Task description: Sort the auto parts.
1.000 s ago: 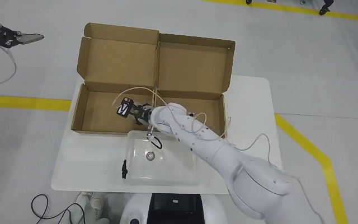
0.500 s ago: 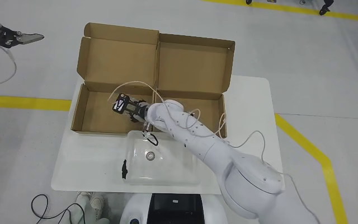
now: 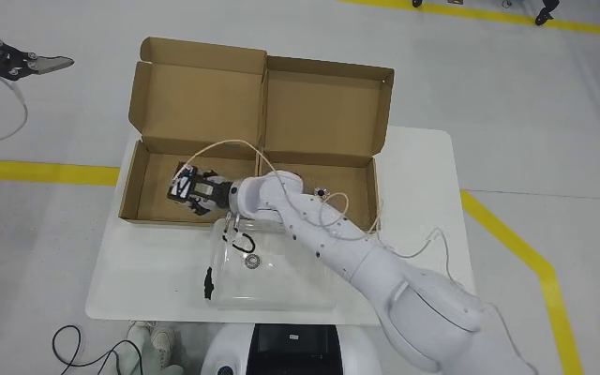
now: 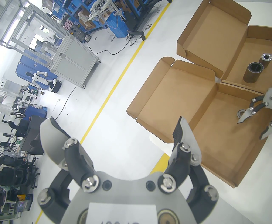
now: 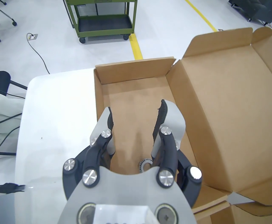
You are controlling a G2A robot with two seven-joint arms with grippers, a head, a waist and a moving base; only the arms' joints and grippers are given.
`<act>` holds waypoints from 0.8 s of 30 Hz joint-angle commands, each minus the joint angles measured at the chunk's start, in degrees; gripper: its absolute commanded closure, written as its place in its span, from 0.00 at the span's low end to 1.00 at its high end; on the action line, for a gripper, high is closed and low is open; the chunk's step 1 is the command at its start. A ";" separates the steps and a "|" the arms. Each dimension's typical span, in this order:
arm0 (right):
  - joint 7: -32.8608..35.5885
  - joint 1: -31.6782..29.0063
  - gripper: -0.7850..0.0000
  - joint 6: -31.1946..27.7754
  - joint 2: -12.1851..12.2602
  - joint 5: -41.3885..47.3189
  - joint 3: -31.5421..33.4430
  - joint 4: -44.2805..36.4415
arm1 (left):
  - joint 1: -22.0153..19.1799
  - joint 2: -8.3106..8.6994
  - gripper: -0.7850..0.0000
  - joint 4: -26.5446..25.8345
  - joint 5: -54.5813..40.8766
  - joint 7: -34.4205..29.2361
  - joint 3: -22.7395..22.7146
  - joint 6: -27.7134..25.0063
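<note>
Top view: your right gripper [image 3: 180, 190] hangs over the left cardboard box [image 3: 150, 187]. Right wrist view — fingers spread, empty, a bearing ring [image 5: 145, 165] on the box floor beneath; the drop looks done, so lift clear, then head for the clear tray [image 3: 309, 281]. Left wrist view: your left gripper [image 4: 115, 125] gapes wide.

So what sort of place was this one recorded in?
Likely a factory or robotics workshop floor: a yellow floor line, blue storage racks and a green cart are in view.

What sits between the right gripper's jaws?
In the right wrist view, the right gripper's open jaws frame bare box floor; the bearing lies back by their base.
</note>
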 commanded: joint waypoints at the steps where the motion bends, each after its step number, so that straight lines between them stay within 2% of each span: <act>1: 2.84 -2.96 0.51 -0.25 2.05 -1.37 2.06 -6.85 | 0.00 0.00 0.00 0.00 0.00 0.00 0.00 0.00; 8: 16.82 -19.51 0.52 -2.76 9.92 -8.57 12.28 -35.24 | 0.00 0.00 0.00 0.00 0.00 0.00 0.00 0.00; 13: 22.23 -31.87 0.52 -8.01 14.05 -12.91 19.13 -49.58 | 0.00 0.00 0.00 0.00 0.00 0.00 0.00 0.00; 19: 22.91 -42.11 0.53 -14.18 17.23 -16.21 24.90 -56.77 | 0.00 0.00 0.00 0.00 0.00 0.00 0.00 0.00; 24: 22.42 -44.94 0.53 -16.83 18.50 -18.37 26.00 -56.56 | 0.00 0.00 0.00 0.00 0.00 0.00 0.00 0.00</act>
